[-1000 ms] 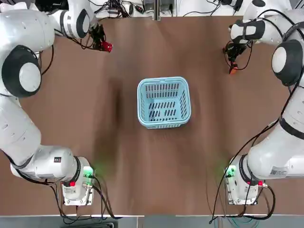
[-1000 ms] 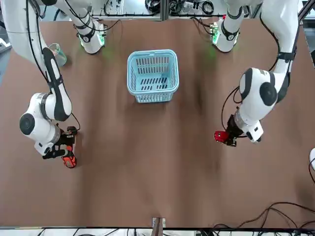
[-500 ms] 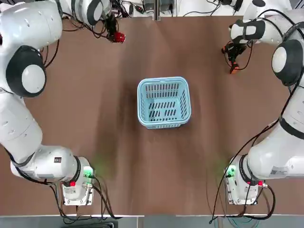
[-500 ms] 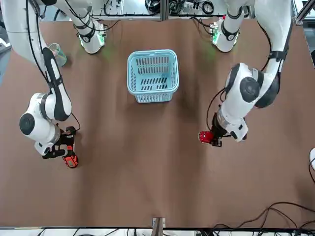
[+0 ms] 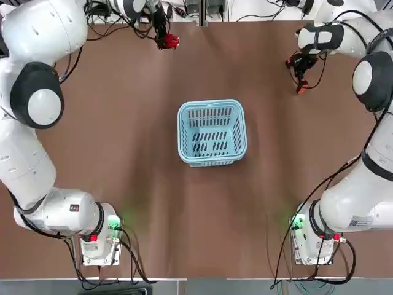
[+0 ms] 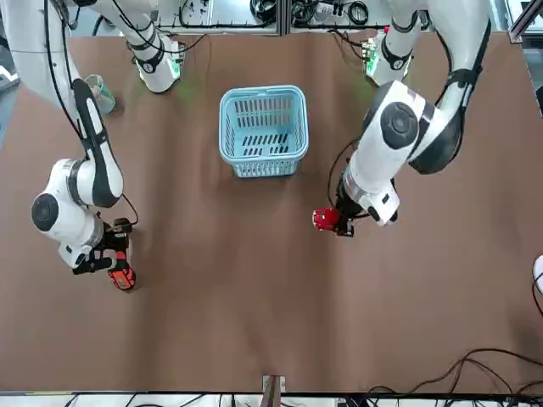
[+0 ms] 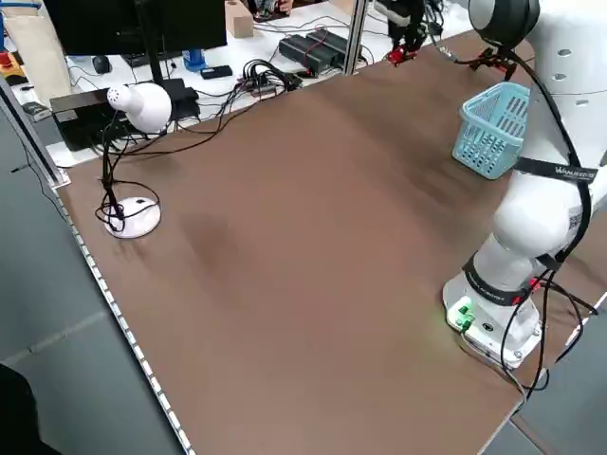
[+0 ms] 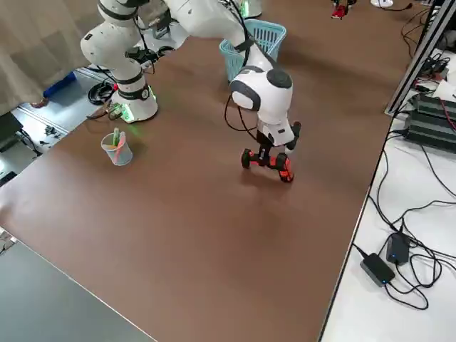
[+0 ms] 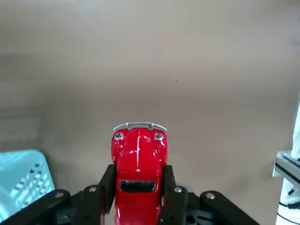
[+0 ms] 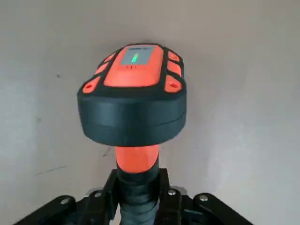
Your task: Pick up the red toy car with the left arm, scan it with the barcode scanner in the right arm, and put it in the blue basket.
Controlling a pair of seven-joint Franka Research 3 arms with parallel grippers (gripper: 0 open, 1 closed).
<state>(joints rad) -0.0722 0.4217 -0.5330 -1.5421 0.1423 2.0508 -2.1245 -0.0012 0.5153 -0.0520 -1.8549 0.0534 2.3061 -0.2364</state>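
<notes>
Left gripper (image 9: 138, 187) clamped on red car (image 9: 139, 176), held above the table (image 5: 202, 233), left of and beyond the blue basket (image 5: 212, 133). Right gripper (image 10: 138, 192) clamped round the scanner's (image 10: 133, 112) handle, off to the basket's right and farther out. Basket sits on the table, apart from both grippers.

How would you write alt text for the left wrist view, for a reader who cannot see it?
A glossy red, rounded toy car is gripped between the two black fingers of the left claw above a brown table; part of a light blue slotted plastic basket also shows.
</notes>
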